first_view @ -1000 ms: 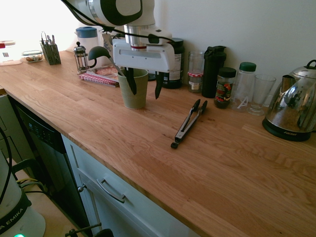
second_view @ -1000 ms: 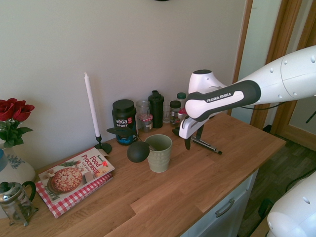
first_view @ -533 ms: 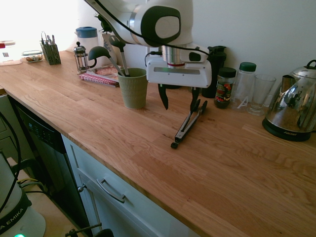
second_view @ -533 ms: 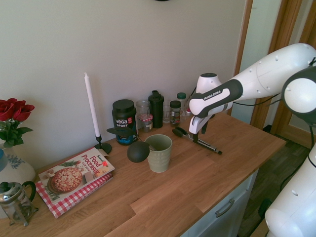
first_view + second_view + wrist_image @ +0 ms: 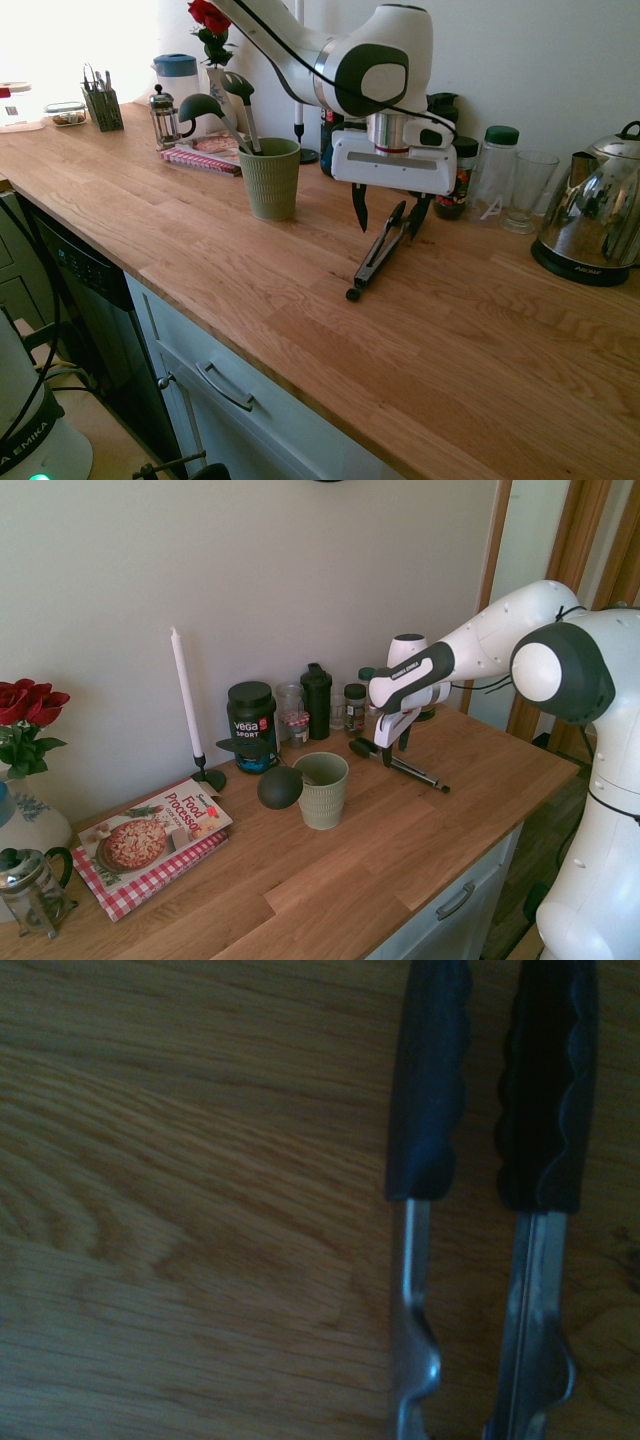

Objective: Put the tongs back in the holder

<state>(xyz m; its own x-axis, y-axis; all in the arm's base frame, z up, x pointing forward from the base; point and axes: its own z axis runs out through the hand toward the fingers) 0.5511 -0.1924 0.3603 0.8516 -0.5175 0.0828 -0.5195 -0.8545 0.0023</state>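
"Tongs (image 5: 374, 258) where, exactly?"
"Flat on the counter (image 5: 300, 330), below your gripper (image 5: 391, 232), well apart from the green holder (image 5: 271, 182)."
"And my fingers?"
"You have them spread wide, pointing down above the tongs' black tips (image 5: 428, 1090)."

Robot arm (image 5: 465, 660) reaching in from right, gripper (image 5: 395, 748) hovering over tongs (image 5: 412, 771) lying on wooden countertop (image 5: 400, 860). Green ribbed holder (image 5: 323, 798) standing nearby, black ladle (image 5: 280, 787) leaning out. White candle (image 5: 186, 692) rising behind Food Processor cookbook (image 5: 150, 835). Red roses (image 5: 30, 702) showing at left edge.
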